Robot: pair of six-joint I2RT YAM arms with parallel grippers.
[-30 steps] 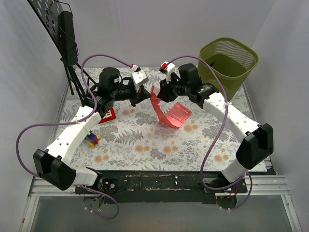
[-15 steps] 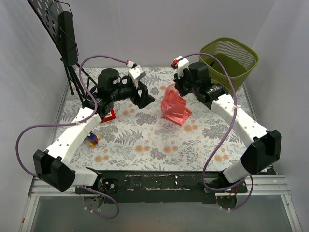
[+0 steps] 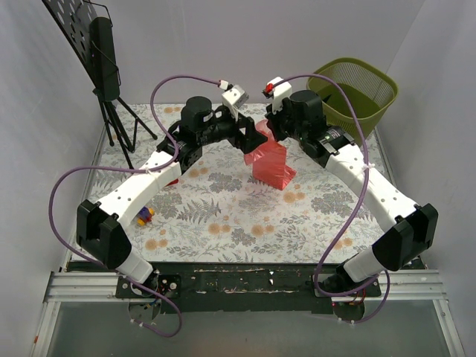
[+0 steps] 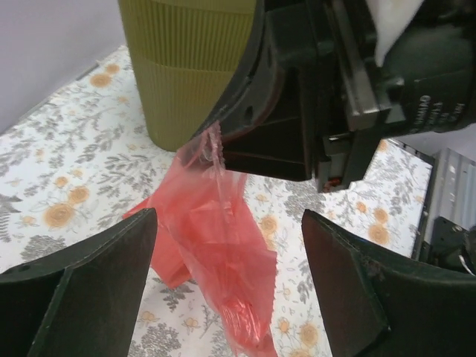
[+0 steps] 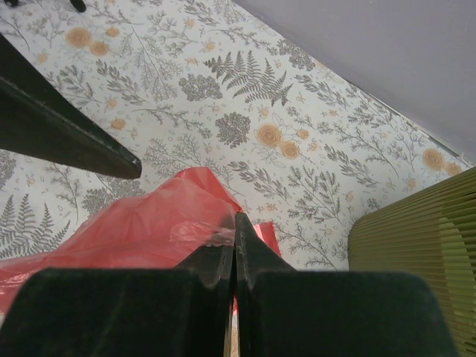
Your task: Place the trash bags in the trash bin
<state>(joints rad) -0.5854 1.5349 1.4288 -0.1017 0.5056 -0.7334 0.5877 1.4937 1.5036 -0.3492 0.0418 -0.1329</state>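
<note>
R gripper [image 5: 234, 223] pinched only a thin edge of the bag [image 3: 269, 162], L gripper [image 4: 227, 223] gaping wide. The film could've slipped out before reaching the bin [image 3: 364, 85].

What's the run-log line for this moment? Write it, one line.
left gripper: open, facing red bag | right gripper: shut on red bag | trash bin: upright, bag not yet inside

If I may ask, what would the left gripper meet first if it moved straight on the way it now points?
Most likely the thin, translucent red plastic bag, hanging in front of the open left gripper from the shut right gripper. The olive-green mesh bin stands further behind, though depth is unclear.
</note>
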